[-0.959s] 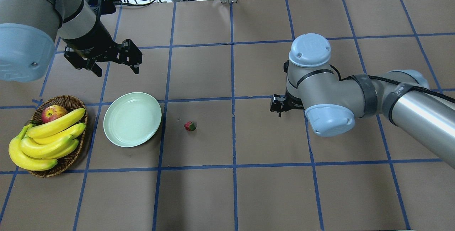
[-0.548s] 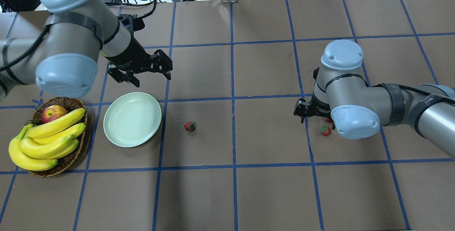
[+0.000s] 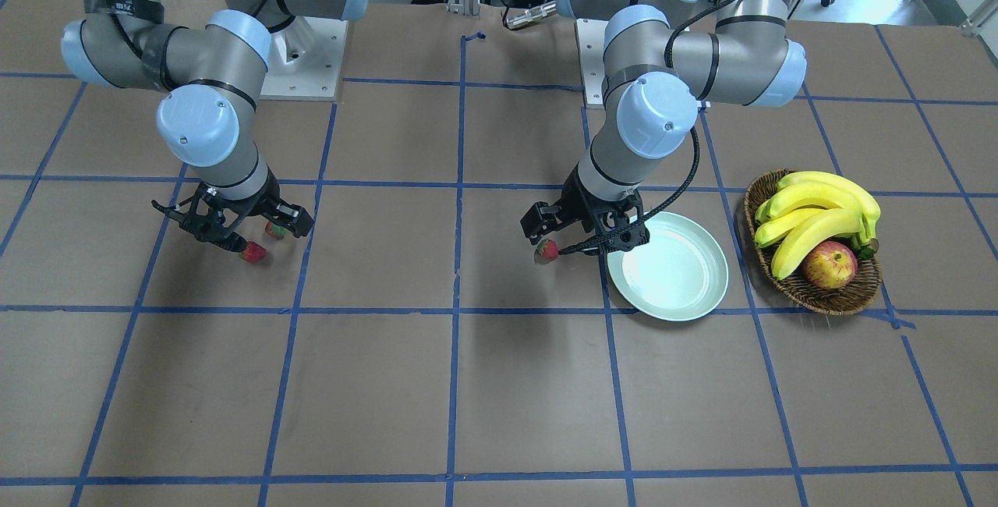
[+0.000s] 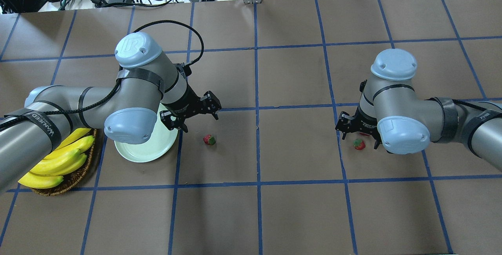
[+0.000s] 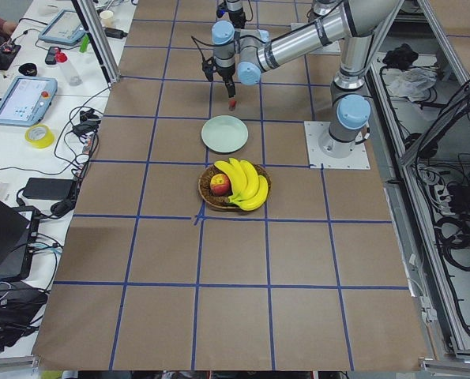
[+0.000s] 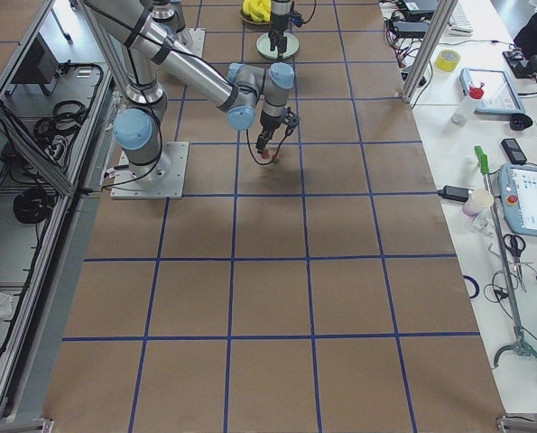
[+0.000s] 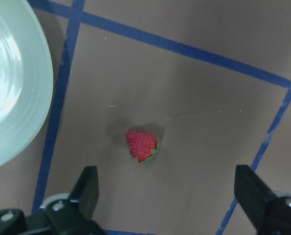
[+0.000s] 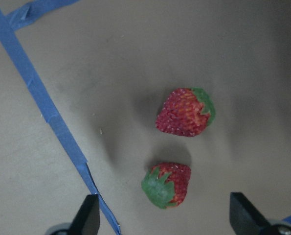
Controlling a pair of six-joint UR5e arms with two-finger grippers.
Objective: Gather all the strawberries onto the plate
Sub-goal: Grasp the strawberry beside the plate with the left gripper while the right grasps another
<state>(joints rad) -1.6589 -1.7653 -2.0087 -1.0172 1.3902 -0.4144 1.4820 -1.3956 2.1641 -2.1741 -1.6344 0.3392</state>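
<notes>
The left claw (image 7: pixel 169 196) gapes wide and empty above one strawberry (image 7: pixel 142 145), which lies on the table (image 7: pixel 184 73) just beside the plate (image 7: pixel 13 98). The right claw (image 8: pixel 165 221) is likewise spread, gripping nothing, over two strawberries (image 8: pixel 184 112) lying close together. Its wrist (image 4: pixel 392 90) nearly hides one of them from overhead. There the left arm (image 4: pixel 78 102) also covers part of the plate and the basket (image 3: pixel 819 292) of bananas (image 3: pixel 811 210) and apple (image 3: pixel 828 265). The basket shows whole from the front.

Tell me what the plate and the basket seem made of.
Plate: likely glazed ceramic or hard plastic, judging by its smooth, glossy pale-green surface.
Basket: woven wicker or similar, matte brown, with plaited strands visible along the rim.
</notes>
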